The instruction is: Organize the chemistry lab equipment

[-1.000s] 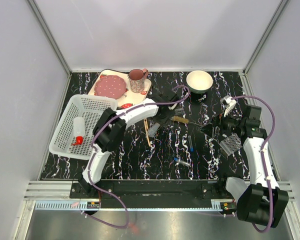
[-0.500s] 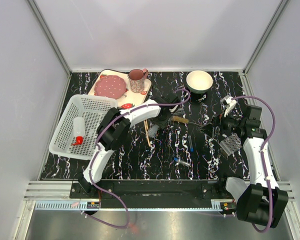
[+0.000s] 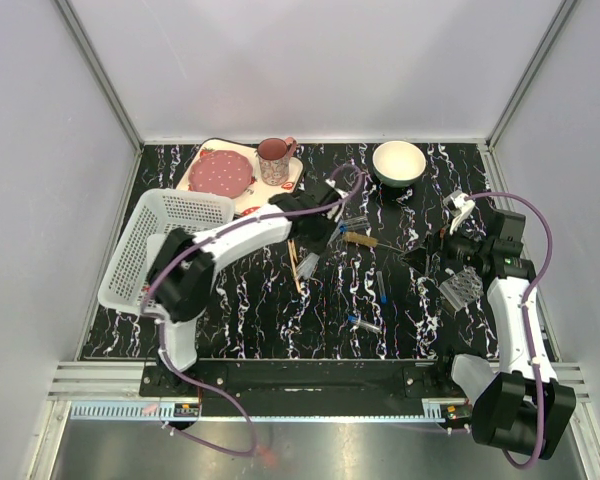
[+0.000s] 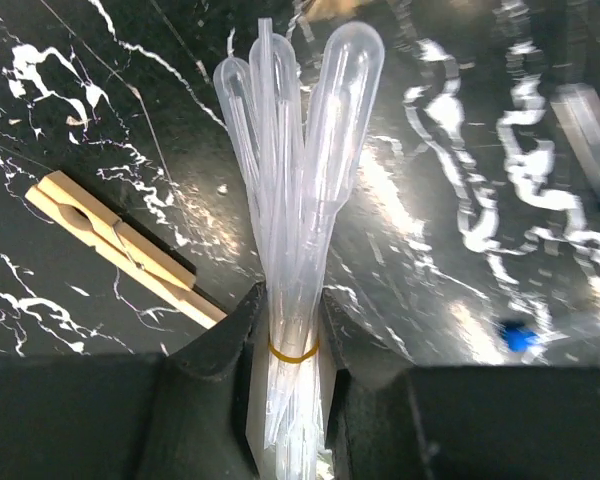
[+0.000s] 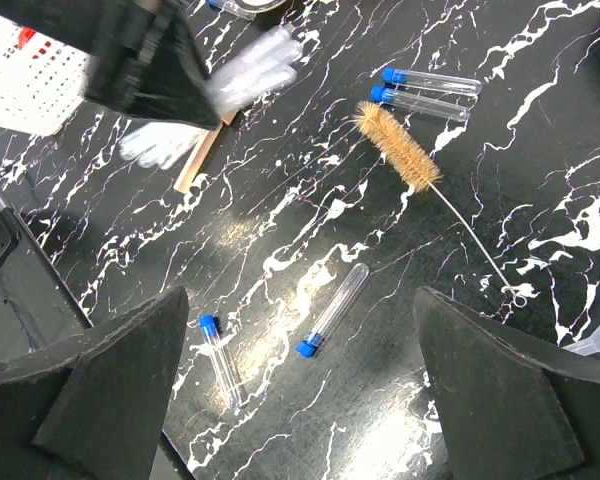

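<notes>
The bundle of clear pipettes [image 4: 295,180] is pinched in the left claw [image 4: 290,300], fingers snug against both sides at the rubber band, bulbs poking out ahead over the table [image 4: 430,230], wooden clip [image 4: 120,250] just beside it, and the right claw [image 5: 300,300] gapes wide, holding nothing.

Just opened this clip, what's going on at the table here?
The left gripper is clamped on a rubber-banded bundle of clear pipettes, close to a wooden clamp lying on the black marbled table. The right gripper hangs open and empty above a bristle brush and four blue-capped test tubes, all lying loose on the table. Most of the sorting is not yet done.
</notes>
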